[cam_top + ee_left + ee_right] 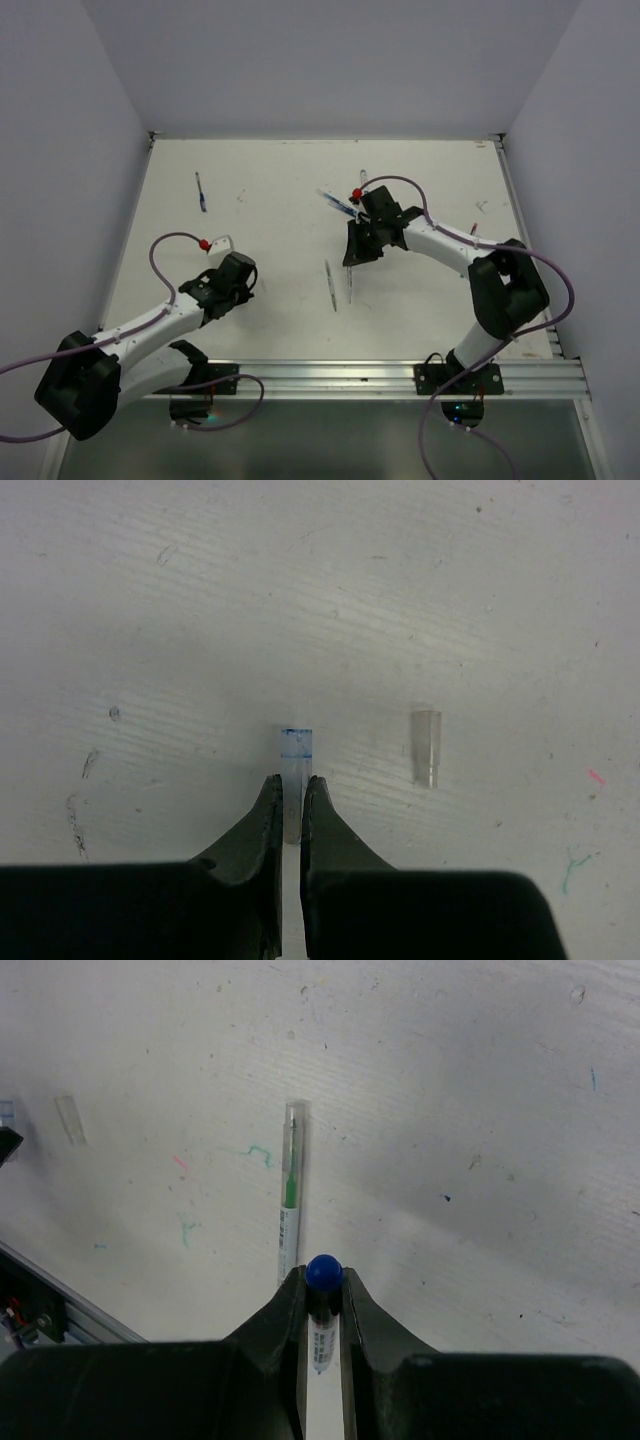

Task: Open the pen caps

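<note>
My left gripper [290, 780] is shut on a small clear pen cap [294, 760] with blue marks at its far end, low over the white table. A second clear cap [427, 747] lies loose on the table just to its right. My right gripper [324, 1275] is shut on a pen with a rounded blue end [324, 1272] that pokes out at the fingertips, its labelled barrel running back between the jaws. From above, the left gripper [238, 272] is at near left and the right gripper [358, 250] near the middle.
A clear pen with green ink [289, 1200] lies on the table just beyond my right fingertips. A thin pen [330, 285] lies mid-table, a blue pen [201, 190] at far left, more pens [338, 204] behind the right wrist. A metal rail [400, 375] runs along the near edge.
</note>
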Available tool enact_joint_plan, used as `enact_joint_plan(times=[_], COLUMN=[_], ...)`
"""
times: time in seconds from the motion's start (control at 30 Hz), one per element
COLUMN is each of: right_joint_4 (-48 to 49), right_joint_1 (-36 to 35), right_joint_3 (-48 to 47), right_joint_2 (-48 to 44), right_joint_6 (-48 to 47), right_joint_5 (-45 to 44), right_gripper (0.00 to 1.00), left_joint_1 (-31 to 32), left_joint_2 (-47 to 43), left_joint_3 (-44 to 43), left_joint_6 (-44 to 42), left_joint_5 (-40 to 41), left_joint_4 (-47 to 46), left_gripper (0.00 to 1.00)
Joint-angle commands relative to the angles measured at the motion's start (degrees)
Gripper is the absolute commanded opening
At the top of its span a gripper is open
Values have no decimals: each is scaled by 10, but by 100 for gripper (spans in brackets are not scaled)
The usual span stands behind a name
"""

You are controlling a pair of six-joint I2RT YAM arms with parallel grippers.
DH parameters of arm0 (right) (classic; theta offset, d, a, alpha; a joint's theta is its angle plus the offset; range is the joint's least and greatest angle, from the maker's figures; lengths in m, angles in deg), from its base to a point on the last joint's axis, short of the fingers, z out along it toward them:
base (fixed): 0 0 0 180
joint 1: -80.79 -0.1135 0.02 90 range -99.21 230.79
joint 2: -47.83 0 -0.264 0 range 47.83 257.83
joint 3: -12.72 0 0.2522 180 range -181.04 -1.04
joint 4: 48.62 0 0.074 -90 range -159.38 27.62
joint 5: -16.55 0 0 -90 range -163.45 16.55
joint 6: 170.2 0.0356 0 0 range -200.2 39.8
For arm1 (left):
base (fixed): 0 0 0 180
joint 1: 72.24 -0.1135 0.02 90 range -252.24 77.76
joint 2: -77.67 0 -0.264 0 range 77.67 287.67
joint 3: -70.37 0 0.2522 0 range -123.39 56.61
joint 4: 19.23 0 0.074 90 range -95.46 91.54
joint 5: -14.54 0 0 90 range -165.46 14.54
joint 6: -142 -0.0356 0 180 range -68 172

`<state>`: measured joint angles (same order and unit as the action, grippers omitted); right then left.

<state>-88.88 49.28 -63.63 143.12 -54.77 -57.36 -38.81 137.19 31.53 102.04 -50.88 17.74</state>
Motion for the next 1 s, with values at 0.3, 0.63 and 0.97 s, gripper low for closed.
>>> enact_joint_plan(times=[0.3, 0.63, 0.97], right_joint_4=[29, 40, 57], right_joint_1=[-6, -17, -21], right_joint_3=[-24, -33, -41], right_joint_2=[61, 97, 126], right_joint_6=[-11, -15, -9], right_joint_5=[-19, -35, -18], right_gripper=[0, 0, 11], left_joint_1=[0, 0, 0], left_joint_2=[21, 47, 65], left_joint_3=[30, 31, 33], left_joint_6=[7, 10, 17], left_joint_5=[-13, -10, -11], left_joint_4=[-92, -120, -134], left_gripper=[3, 26, 39])
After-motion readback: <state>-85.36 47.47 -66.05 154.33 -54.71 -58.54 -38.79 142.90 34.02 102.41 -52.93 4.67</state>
